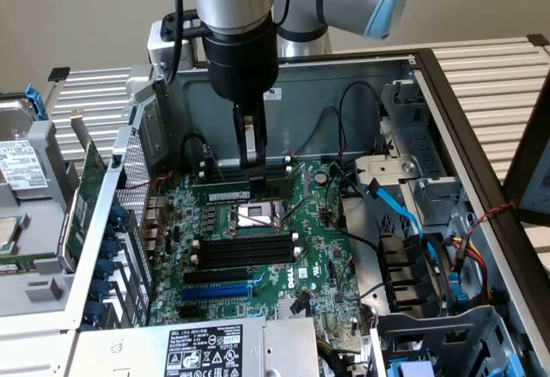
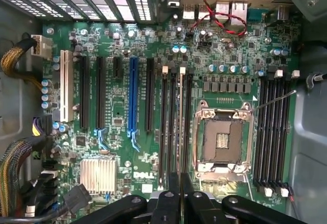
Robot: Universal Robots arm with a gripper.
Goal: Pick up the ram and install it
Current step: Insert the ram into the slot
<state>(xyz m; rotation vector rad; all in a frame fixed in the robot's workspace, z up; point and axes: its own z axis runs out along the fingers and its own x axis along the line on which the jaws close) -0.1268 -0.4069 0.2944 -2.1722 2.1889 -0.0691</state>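
The gripper [image 2: 180, 179] sits closest in the wrist view. Its two fingers are drawn tight on the top edge of the ram [image 2: 180, 127], which is held edge-on in the air above a memory slot [image 2: 171, 132] just beside the CPU socket [image 2: 223, 140]. Doing this step well, I judge, means keeping the stick upright and pressing straight down, evenly, so the white end clips [image 2: 181, 71] can close. Beyond the socket lies an empty bank of slots [image 2: 273, 132]. The exterior view adds the ram's green face, lying level, and a blue cable [image 1: 400, 209] towards the exterior view's right. The wrist view gives the alignment along the slot.
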